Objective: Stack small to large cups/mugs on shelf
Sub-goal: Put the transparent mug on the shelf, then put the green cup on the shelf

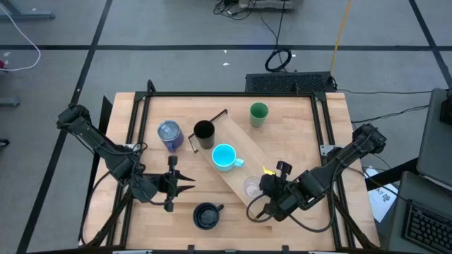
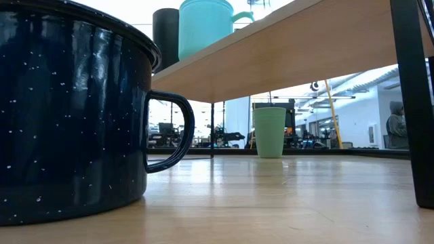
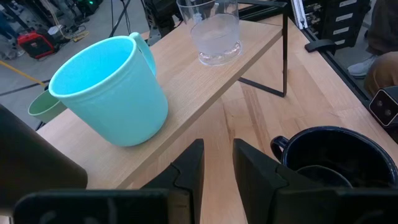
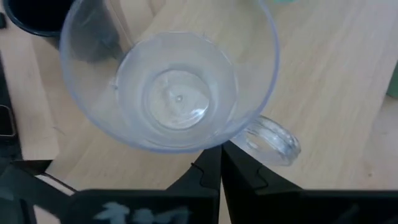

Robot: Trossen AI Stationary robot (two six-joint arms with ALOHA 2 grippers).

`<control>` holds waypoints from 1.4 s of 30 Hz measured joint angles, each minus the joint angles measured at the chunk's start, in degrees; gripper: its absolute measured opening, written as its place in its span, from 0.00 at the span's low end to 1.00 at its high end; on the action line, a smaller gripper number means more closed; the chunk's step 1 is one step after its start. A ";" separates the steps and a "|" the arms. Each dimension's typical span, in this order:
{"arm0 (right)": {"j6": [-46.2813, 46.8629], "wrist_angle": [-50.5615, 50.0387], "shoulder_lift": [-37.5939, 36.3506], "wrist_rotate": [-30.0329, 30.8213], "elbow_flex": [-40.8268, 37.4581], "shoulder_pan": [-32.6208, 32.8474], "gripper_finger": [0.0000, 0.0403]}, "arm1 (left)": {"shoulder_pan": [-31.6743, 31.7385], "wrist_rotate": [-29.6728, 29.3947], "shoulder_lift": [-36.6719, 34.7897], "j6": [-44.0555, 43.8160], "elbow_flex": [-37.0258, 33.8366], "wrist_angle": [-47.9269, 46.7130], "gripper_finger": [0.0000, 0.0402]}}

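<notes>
Although three vessels already stand on the shelf (image 1: 233, 173), the job looks about half done by my reckoning; the black cup (image 1: 203, 132) sits at the shelf's far end, the cyan handled mug (image 1: 224, 156) near its middle, and the small clear glass cup (image 1: 252, 187) at its near end, upright, with its handle toward the right gripper (image 1: 269, 202); that gripper sits just beside the glass, its fingers (image 4: 214, 163) drawn together at the foot of the cup next to the handle, and whether they pinch the handle or only rest against it I cannot tell; the left gripper (image 1: 185, 182) hangs over the tabletop (image 1: 296, 144) to the left of the shelf, its fingers (image 3: 189, 171) a narrow gap apart and clamped on nothing, pointing toward the shelf; three vessels are not yet placed, namely the green cup (image 1: 258, 114) standing on the tabletop beyond the shelf's far side, the bluish-purple shiny tumbler (image 1: 169, 135) on the tabletop left of the black cup, and the dark navy handled mug (image 1: 207, 215) near the front edge; as I judge it, the row still needs ordering by size, since the cyan mug between glass and black cup looks out of sequence, so some shuffling may be left besides the three placements.
</notes>
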 joint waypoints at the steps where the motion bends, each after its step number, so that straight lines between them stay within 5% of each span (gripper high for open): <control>1: 0.52 -0.10 -0.27 0.00 0.00 0.38 0.00 | 0.01 0.00 0.00 -0.01 0.00 -0.01 0.22; 11: 5.42 -1.84 -3.33 3.42 0.00 7.19 0.00 | -0.01 0.52 0.00 -1.57 0.00 -0.09 0.22; 23: 8.98 -1.44 -4.01 28.78 -1.96 16.58 0.00 | -1.49 0.55 0.00 -7.36 0.00 -3.73 0.22; 42: 15.52 -10.90 -4.30 34.98 -5.33 13.96 0.00 | 1.15 -1.29 -0.50 -4.21 0.00 -8.76 0.22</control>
